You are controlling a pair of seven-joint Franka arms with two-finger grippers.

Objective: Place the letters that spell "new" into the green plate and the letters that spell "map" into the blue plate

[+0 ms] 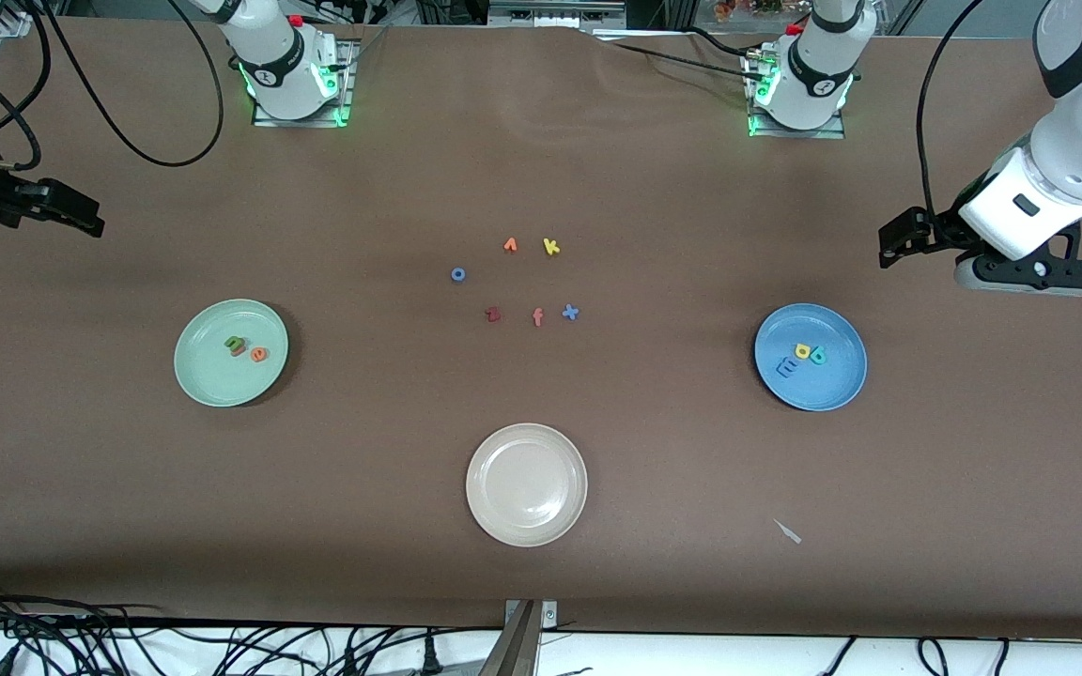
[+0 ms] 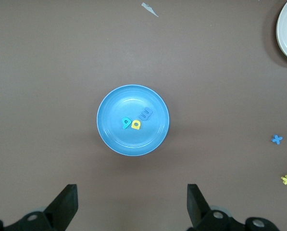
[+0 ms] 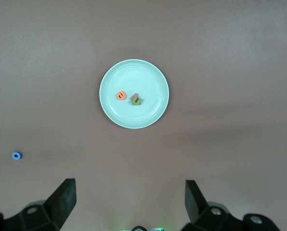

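Note:
The green plate (image 1: 208, 376) lies toward the right arm's end of the table and holds a green n (image 1: 235, 344), an orange e (image 1: 258, 354) and a pinkish-red w (image 3: 133, 96) partly under the n. At the left arm's end, the blue plate (image 1: 832, 380) carries a yellow a (image 1: 802, 352), a teal p (image 1: 818, 355) and a blue m (image 1: 787, 368). My left gripper (image 2: 132, 202) hangs open and empty over bare tablecloth beside the blue plate (image 2: 114, 130). My right gripper (image 3: 130, 199) is open and empty too, high over the cloth beside the green plate (image 3: 148, 86).
A beige-white plate (image 1: 527, 507) sits mid-table, nearest the front camera. Loose letters lie in the middle: an orange one (image 1: 509, 245), yellow k (image 1: 551, 247), blue o (image 1: 457, 274), dark red z (image 1: 493, 314), pink f (image 1: 537, 317), blue x (image 1: 570, 313). A pale scrap (image 1: 788, 531) lies near the front edge.

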